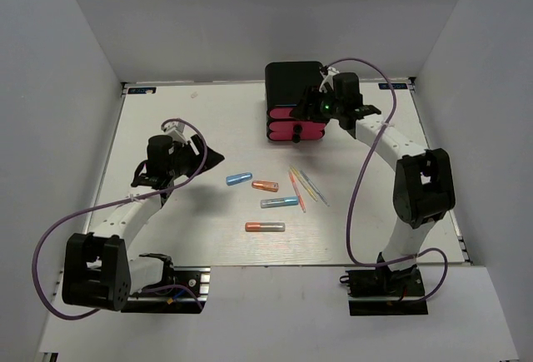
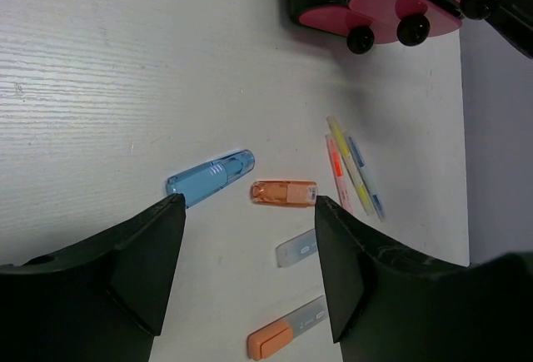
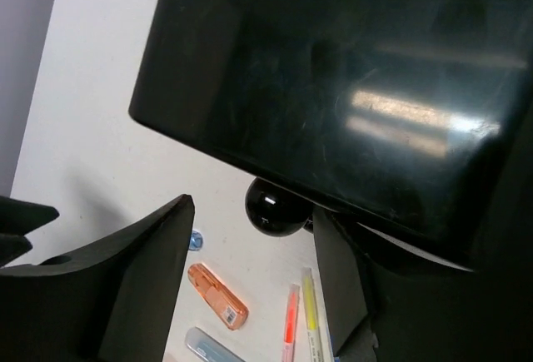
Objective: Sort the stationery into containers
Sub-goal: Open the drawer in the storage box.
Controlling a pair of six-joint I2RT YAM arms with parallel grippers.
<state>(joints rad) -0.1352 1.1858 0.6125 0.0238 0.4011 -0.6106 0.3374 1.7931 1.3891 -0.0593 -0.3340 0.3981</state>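
At centre, blue tube [image 1: 239, 179] with long axis roughly left-right; left pincer [image 2: 247, 202] and right pincer [image 3: 254, 205] both spread

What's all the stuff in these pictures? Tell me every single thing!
box: one, black, far side of the table
drawers: three, pink, stacked in the box
knobs: three, black, one on each drawer
blue tubes: two, mid-table
orange tubes: two, one between the blue ones, one nearest the arms
sticks: three, pink, yellow, pale blue, side by side right of the tubes
table: one, white
cables: two, purple, one along each arm
left gripper: one, black, open, above the table left of the tubes
right gripper: one, black, open, at the drawers
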